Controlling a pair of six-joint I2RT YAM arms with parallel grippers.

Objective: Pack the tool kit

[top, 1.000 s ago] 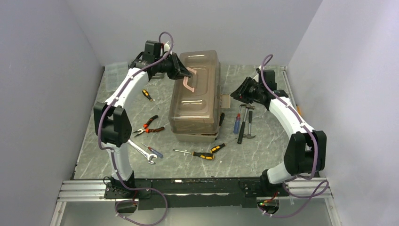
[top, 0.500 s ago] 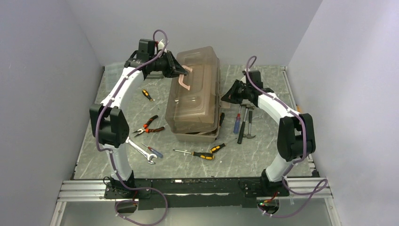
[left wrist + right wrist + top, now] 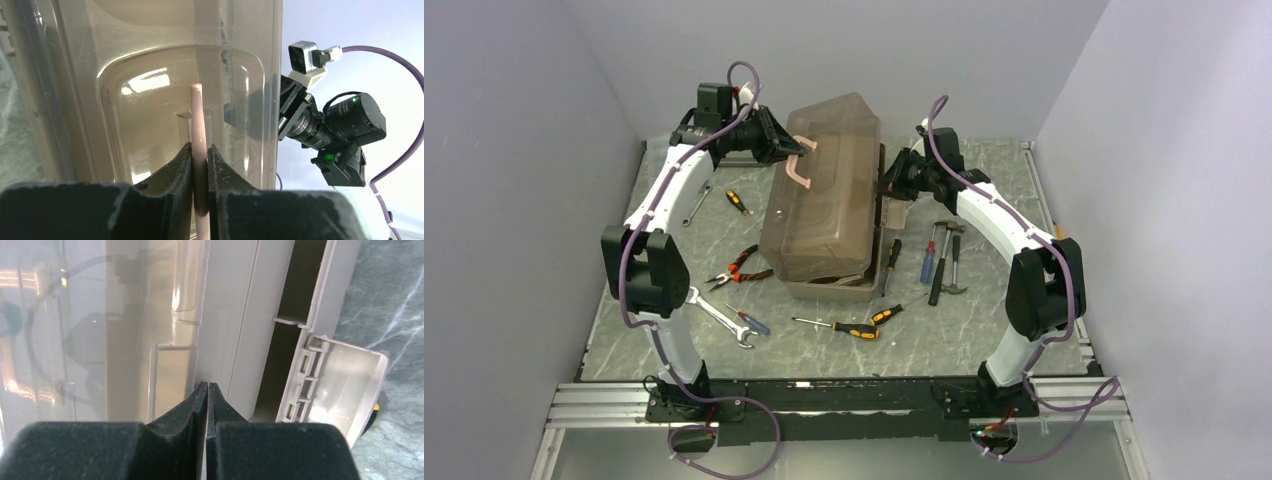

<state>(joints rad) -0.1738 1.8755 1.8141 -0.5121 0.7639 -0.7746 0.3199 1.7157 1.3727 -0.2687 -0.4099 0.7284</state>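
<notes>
The left gripper clamps the thin pink handle on the smoky translucent lid of the large taupe plastic toolbox on the grey marbled table, while the right gripper, jaws shut, presses the toolbox's right side, so the lid should be pulled open slowly with the base braced against sliding.

The lid is smoky translucent brown, its handle pink, the base taupe. The table is grey-green marble with white veins. The near screwdriver is black and orange. The arms are white and black.
</notes>
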